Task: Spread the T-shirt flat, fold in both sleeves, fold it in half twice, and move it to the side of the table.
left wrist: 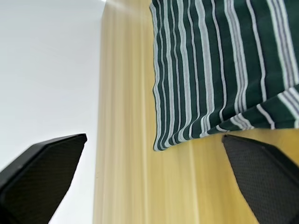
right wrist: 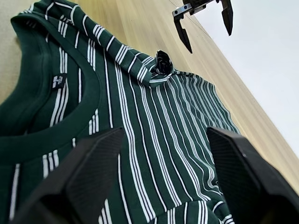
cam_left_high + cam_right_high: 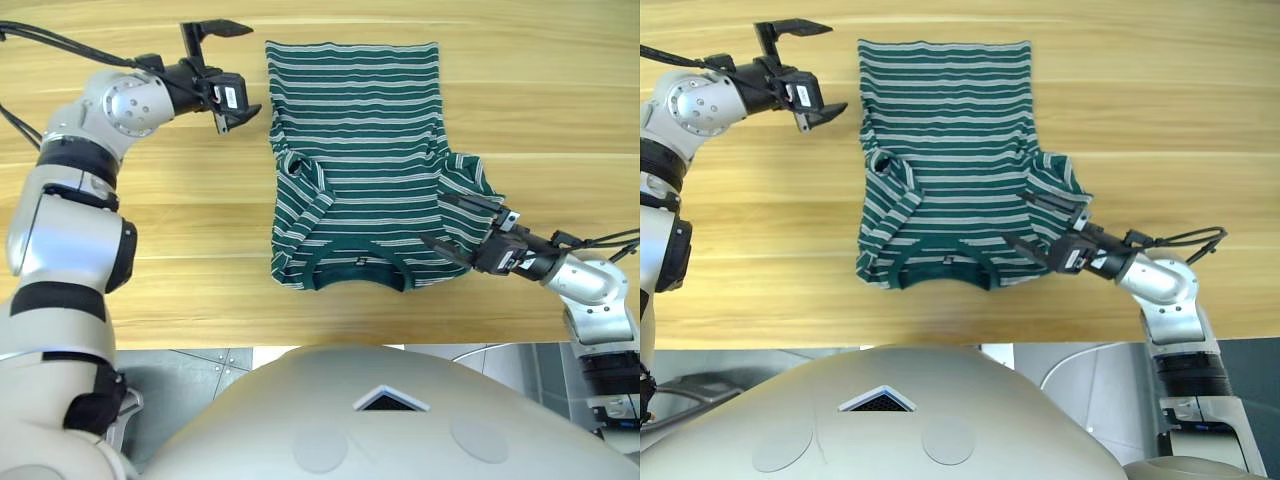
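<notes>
Readable text: none.
Neck tag [image 2: 58,82]: small white mark inside the T-shirt [image 3: 355,150] collar, at the shirt's 6 o'clock edge; too small to read.

Bright, even light covers my table [image 3: 560,120], shadows faint. My right gripper [image 2: 163,135] looms blurred before its wrist camera.

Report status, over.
Left gripper open, beside T-shirt's far left corner. Right gripper open at right sleeve. Shirt on table; left sleeve folded in, right rumpled.
</notes>
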Tool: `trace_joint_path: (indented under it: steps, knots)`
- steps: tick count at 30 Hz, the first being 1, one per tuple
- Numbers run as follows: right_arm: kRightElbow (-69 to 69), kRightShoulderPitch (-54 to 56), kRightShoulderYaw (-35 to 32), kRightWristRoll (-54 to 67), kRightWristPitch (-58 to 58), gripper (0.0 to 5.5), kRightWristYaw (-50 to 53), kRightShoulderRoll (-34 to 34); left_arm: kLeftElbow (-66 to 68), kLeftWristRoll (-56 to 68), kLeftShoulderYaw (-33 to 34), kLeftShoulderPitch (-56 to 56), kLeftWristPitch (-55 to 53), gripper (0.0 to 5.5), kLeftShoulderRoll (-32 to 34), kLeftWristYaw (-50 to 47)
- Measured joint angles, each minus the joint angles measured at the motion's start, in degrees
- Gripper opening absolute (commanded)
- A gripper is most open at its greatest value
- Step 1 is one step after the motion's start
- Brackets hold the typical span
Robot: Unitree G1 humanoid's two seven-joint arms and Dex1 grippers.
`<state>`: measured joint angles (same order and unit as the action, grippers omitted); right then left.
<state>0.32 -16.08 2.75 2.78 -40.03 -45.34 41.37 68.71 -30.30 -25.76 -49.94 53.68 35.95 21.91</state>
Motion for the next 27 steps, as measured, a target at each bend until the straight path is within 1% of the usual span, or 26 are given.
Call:
trace_joint_path:
  steps: [2, 6, 9, 11, 15, 21, 27]
  knots:
    - [1.5, 0.4, -1.3, -2.7, 0.3, 3.31, 2.2, 0.1, -1.3, 2.6, 1.8, 0.8, 1.7, 5.38, 0.5, 0.8]
    - [5.9, 0.6, -11.0, -10.3, 2.8, 3.31, 10.5, 4.3, -5.3, 6.2, 3.1, 7.0, 5.7, 5.38, 0.6, 3.4]
    - [7.4, -2.6, -18.1, -15.8, 4.4, 3.31, 15.1, 8.2, -8.3, 8.2, 4.0, 10.9, 6.5, 5.38, 0.6, 4.4]
    - [8.5, -4.4, -20.3, -17.9, 5.2, 3.31, 16.4, 9.7, -9.3, 8.3, 4.3, 12.4, 6.4, 5.38, 0.6, 4.8]
    - [9.8, -5.1, -19.0, -20.7, 5.6, 3.31, 16.7, 11.4, -10.8, 9.2, 4.8, 14.4, 5.8, 5.38, 0.6, 4.8]
    - [12.7, -1.1, -10.9, -25.0, 6.1, 3.31, 16.7, 10.9, -11.2, 9.2, 4.8, 15.5, 4.7, 5.38, -0.3, 4.6]
    - [15.8, 4.2, -6.2, -26.1, 6.2, 3.31, 18.8, 9.8, -11.4, 9.1, 4.8, 15.9, 4.6, 5.38, -0.6, 4.5]
